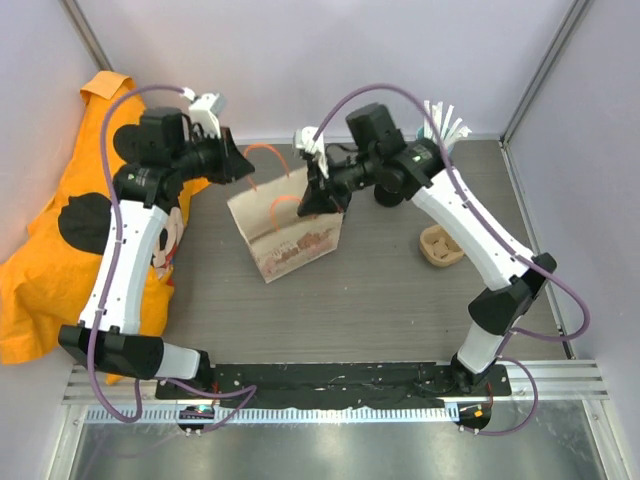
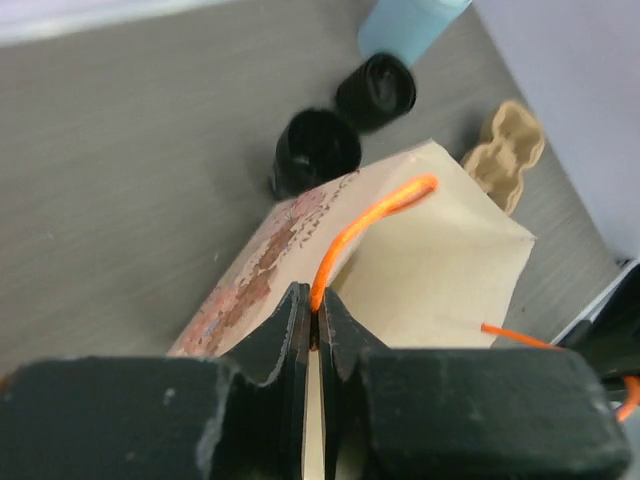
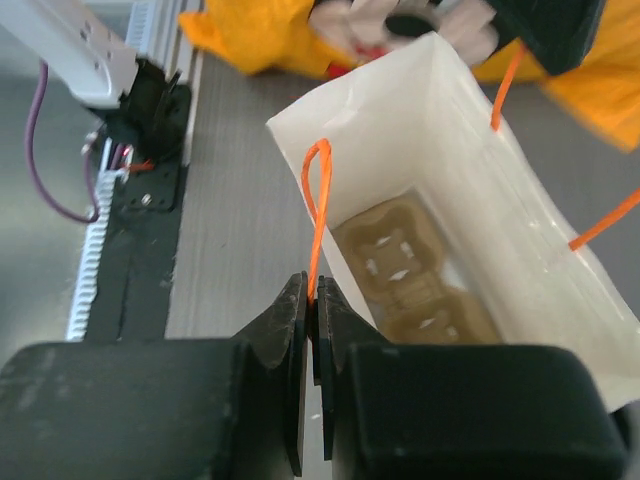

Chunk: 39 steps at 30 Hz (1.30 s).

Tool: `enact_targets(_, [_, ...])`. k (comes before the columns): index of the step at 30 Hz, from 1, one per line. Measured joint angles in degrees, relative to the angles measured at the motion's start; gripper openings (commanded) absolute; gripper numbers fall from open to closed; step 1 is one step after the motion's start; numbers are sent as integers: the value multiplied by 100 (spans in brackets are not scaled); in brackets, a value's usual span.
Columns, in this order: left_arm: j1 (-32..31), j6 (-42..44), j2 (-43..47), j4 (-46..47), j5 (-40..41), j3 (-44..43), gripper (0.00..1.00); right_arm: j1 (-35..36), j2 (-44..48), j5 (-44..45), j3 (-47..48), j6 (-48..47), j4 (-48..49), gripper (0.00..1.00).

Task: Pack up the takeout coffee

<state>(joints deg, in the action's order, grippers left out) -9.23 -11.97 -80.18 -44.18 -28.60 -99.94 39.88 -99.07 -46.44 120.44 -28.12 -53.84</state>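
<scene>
Two black takeout coffee cups (image 2: pixel 317 150) (image 2: pixel 376 90) stand on the table beyond the paper bag (image 2: pixel 430 260); in the top view the right arm hides them. The printed bag (image 1: pixel 285 230) hangs tilted between the arms with its mouth pulled open. My left gripper (image 2: pixel 314 305) (image 1: pixel 245 168) is shut on one orange handle (image 2: pixel 365 225). On the opposite side, my right gripper (image 3: pixel 312 295) (image 1: pixel 315 195) is shut on the other orange handle (image 3: pixel 316 205). A tan pulp tray (image 3: pixel 420 280) lies on the bag's floor.
A second tan pulp tray (image 1: pixel 440 246) (image 2: pixel 505 150) sits right of the bag. A light blue cup (image 2: pixel 410 22) of white straws (image 1: pixel 445 122) stands at the back right. An orange cloth (image 1: pixel 60 250) covers the left side. The black base rail (image 3: pixel 135 230) runs along the near edge.
</scene>
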Motion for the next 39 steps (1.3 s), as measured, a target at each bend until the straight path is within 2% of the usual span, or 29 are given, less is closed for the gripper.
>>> enact_targets(4, [0,24,22,-105,-26,942,15,2,-2,-26,-1191,15,11,9])
enact_targets(7, [0,26,-59,-179,-26,994,17,2,-24,17,-1303,33,-4,9])
enact_targets(14, [0,22,-63,-142,-59,597,14,0,-20,76,-737,109,155,9])
enact_targets(21, [0,20,-256,-92,-55,-175,3,0,-188,188,341,175,116,9])
enact_targets(22, [0,17,-273,-61,-52,-234,4,0,-201,201,483,179,114,10])
enact_targets(24, [0,15,-293,-20,-55,-284,16,0,-203,216,664,181,107,9])
enact_targets(26, [0,20,-313,-15,-57,-297,21,0,-203,221,772,179,109,9])
enact_targets(35, [0,9,-341,31,-31,-199,21,0,-219,243,748,151,-55,8])
enact_targets(39, [28,28,-356,39,225,-190,21,0,-280,334,756,92,-55,8])
